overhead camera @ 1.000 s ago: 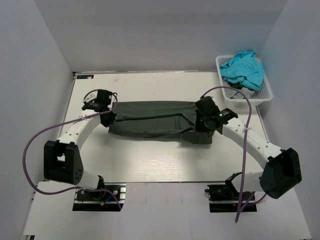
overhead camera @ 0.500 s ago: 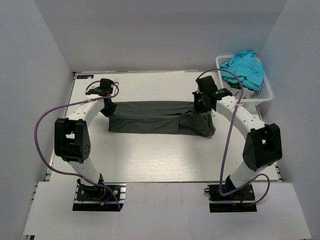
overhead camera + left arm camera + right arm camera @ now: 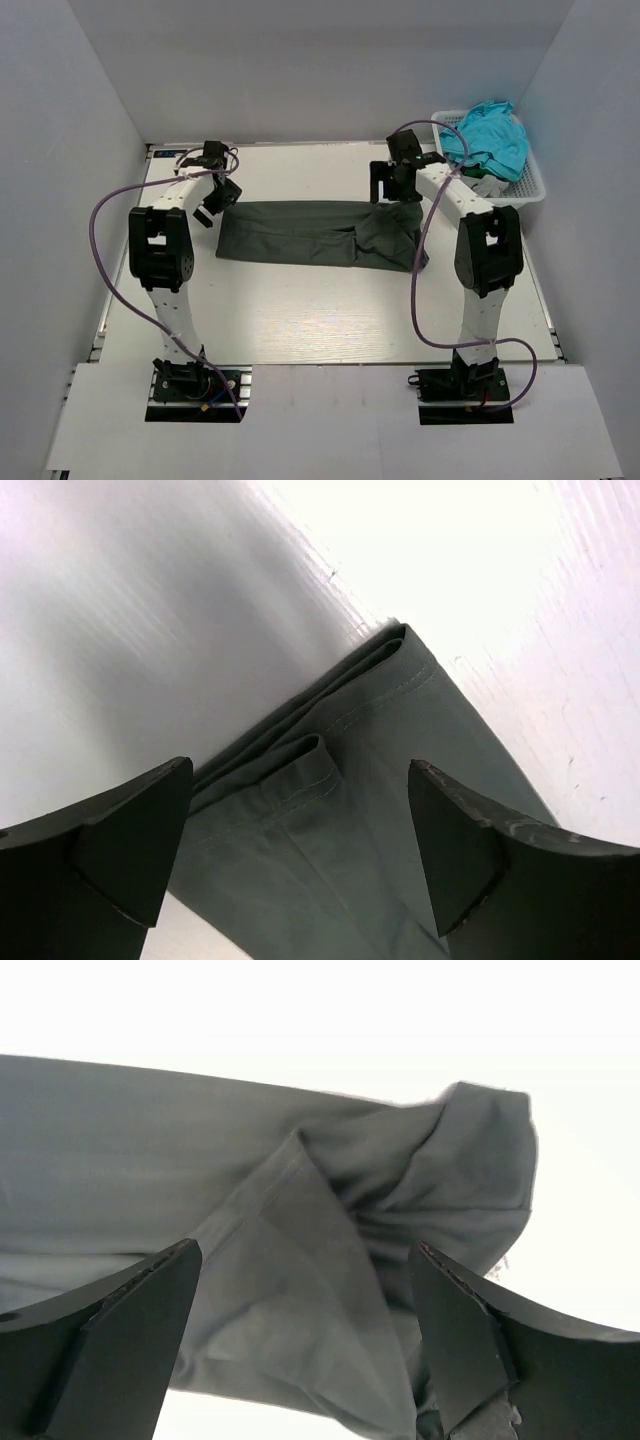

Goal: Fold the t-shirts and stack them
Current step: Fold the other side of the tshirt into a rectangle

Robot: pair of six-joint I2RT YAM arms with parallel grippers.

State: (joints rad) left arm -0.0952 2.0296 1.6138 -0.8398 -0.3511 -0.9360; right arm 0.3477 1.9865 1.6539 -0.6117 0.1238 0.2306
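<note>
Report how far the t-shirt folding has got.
Done: the dark tee lies on the table, folded lengthwise into a long band. In hand: nothing; the left gripper and right gripper hang open over its two ends. Left: fold the band shorter, then fold the turquoise tee heaped in the basket and stack them. No stack shows yet.

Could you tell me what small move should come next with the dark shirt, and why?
Probably lower the right tool to grip the right end of the dark charcoal-grey cloth t-shirt: it lies as a long band, with the left tool also open, so a crosswise fold seems due.
</note>
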